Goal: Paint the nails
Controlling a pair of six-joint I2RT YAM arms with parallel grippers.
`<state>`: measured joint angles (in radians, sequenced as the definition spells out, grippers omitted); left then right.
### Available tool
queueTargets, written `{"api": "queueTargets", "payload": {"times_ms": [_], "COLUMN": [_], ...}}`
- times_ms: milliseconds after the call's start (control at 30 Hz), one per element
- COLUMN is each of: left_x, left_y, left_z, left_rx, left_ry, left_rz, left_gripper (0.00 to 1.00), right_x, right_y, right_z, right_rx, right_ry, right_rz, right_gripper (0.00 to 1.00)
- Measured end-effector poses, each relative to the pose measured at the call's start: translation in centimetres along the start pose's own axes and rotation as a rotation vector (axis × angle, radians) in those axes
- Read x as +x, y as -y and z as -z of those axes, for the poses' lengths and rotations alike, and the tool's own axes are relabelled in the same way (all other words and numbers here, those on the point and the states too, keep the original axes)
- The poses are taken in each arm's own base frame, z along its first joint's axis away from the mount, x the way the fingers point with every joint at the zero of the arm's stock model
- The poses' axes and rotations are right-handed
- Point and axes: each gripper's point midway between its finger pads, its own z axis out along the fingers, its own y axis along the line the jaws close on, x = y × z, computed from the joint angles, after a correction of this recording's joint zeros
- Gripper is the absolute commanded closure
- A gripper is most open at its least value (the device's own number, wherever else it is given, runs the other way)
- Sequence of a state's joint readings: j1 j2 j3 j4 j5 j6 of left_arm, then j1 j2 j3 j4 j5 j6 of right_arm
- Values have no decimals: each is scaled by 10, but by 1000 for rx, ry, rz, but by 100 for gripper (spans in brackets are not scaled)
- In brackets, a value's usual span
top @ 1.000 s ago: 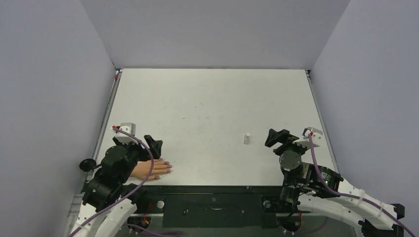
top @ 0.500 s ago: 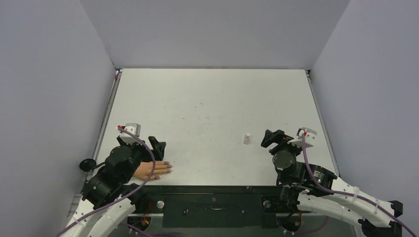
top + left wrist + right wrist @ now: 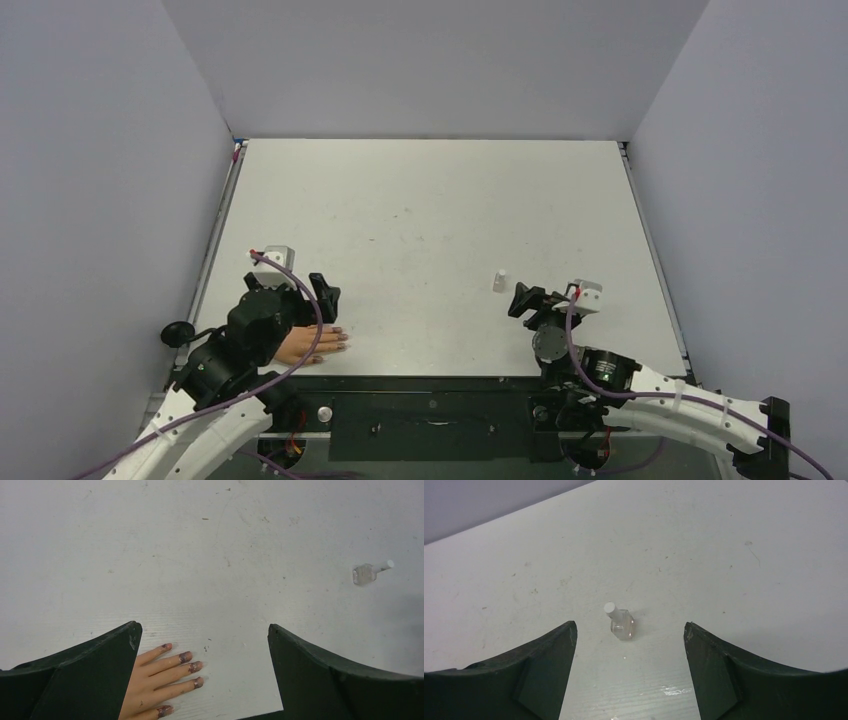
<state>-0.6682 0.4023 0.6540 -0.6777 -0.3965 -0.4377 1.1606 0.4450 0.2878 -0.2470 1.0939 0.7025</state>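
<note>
Two sets of jaws stand open, empty: left gripper (image 3: 203,626) beside the nails (image 3: 192,667), near left; right gripper (image 3: 630,625) facing the bottle (image 3: 622,624).

There they were, the nails (image 3: 193,666): five tiny dark purplish-brown tips, all facing up, one on each finger of the small peach fake hand (image 3: 150,680). The colour looked patchy, mottled with paler spots rather than one even coat. The hand lay flat and palm down on the white table (image 3: 430,220), at the near left, close to the near edge. Its fingers were slightly spread and pointed right, so the nails sat at its right-hand end, fanned out in a short row from far to near. From above they showed only as dark specks, and the wrist end was hidden.
</note>
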Motion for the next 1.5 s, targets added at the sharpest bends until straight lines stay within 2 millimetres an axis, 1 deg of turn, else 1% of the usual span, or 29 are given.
{"api": "queueTargets", "payload": {"times_ms": [100, 167, 267, 433, 567, 667, 767, 867, 1000, 1133, 1267, 1500], "left_x": [-2, -4, -10, -15, -14, -14, -15, -16, -16, -17, -16, -15], "left_y": [-1, -3, -8, -11, -11, -11, -11, -11, -11, -11, -11, -11], "left_z": [1, 3, 7, 10, 10, 10, 12, 12, 13, 14, 13, 13], "left_rx": [-3, -5, -15, -21, -17, -15, -12, -10, -9, -7, -7, -8], "left_ry": [9, 22, 56, 81, 79, 81, 89, 92, 96, 99, 99, 97], "left_rz": [6, 16, 37, 52, 51, 52, 55, 57, 58, 59, 59, 58], "left_gripper": [3, 3, 3, 3, 3, 3, 3, 3, 3, 3, 3, 4], "right_x": [-3, 0, 9, 33, 54, 68, 77, 84, 97, 107, 116, 126], "right_y": [1, 0, 2, 6, -6, -19, -30, -34, -33, -32, -31, -29], "right_z": [-1, -3, -8, -26, -36, -42, -50, -59, -70, -76, -79, -84], "right_rx": [21, 34, 62, 138, 136, 115, 100, 105, 124, 136, 148, 173], "right_ry": [19, 19, -8, -125, -240, -316, -367, -398, -438, -469, -495, -515], "right_rz": [-57, -85, -76, -9, 42, 65, 71, 72, 77, 97, 113, 130], "right_gripper": [29, 29, 29, 30, 30, 30, 30, 32, 35, 40, 43, 47]}}
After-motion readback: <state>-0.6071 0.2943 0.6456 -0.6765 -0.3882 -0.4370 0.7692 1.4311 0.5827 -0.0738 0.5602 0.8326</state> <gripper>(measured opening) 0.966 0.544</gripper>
